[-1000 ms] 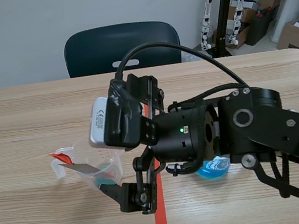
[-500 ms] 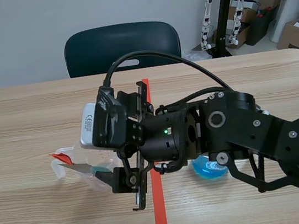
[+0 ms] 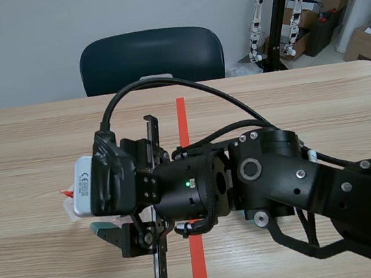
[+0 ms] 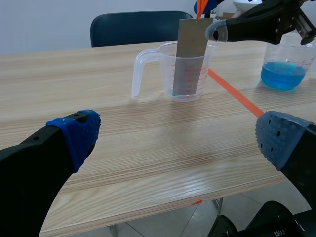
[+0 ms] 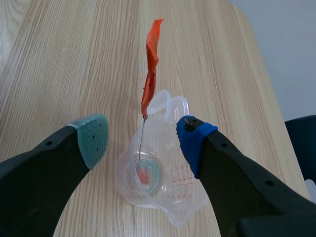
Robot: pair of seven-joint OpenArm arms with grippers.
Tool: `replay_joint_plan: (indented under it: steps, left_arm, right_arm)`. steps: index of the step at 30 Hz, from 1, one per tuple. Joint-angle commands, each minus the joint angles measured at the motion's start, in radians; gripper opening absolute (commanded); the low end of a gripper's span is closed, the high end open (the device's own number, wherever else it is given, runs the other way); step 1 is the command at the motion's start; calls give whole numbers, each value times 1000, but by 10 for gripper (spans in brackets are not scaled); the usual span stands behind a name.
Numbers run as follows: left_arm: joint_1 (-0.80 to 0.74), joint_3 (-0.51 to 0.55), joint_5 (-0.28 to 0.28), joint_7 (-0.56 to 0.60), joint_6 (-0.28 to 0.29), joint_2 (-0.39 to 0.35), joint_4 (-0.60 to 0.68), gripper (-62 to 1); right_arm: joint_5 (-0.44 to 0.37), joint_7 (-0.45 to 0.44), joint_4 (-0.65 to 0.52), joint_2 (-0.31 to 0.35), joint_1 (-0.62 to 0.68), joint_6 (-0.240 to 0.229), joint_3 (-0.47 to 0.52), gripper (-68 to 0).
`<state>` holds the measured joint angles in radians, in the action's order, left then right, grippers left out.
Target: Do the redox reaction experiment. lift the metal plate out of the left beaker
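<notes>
The tabletop (image 3: 34, 146) carries 2 beakers. The right arm (image 3: 296, 186) crosses past the middle tape line and holds the right gripper (image 5: 142, 143) over the left beaker (image 5: 168, 192). The left gripper (image 4: 177, 136) hangs low and well back from that beaker, fingers wide apart, holding nothing.

Status: the lift is not yet done. The metal plate (image 4: 192, 44) stands in the left beaker, its lower end at the bottom and its upper part above the rim. The orange tab (image 5: 152, 64) rises from its top edge. The right fingers are apart, 1 on each side of the plate, clamped on nothing. By my judgement, 2 steps remain: close the fingers on the plate's upper part, then raise it clear of the rim.

Limits of view:
- From the front, the right arm and its camera cover nearly all of the left beaker and all of the beaker of blue liquid (image 4: 284, 69).
- From the right wrist, the plate shows edge-on as a thin line.
- Whether the grey-green pad touches the plate cannot be told.
- What liquid the left beaker holds is hard to make out.
</notes>
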<state>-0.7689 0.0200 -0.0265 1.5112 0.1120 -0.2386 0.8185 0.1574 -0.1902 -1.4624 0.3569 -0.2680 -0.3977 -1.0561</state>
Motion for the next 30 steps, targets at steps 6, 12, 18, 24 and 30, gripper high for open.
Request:
replay_joint_plan:
  steps: [6, 12, 18, 24, 30]
  left_arm:
    - [26, 1, 0, 43, 3, -5, -9, 14]
    - [50, 1, -27, 43, 2, -6, -10, 14]
    - [50, 1, -92, 43, 2, -5, -10, 14]
    - [53, 1, -91, 43, 2, -5, -10, 14]
    - [58, 1, -90, 43, 3, -5, 11, 14]
  right_arm:
    - [-3, -18, -18, -13, -18, 8, 6, -387]
    - [-4, -24, -18, -16, -18, 8, 6, -540]
    - [-5, -41, -18, -16, -18, 8, 6, -670]
    - [-13, -41, -18, -16, -18, 17, 7, -669]
    - [-164, 5, -18, -16, -17, 24, 25, -669]
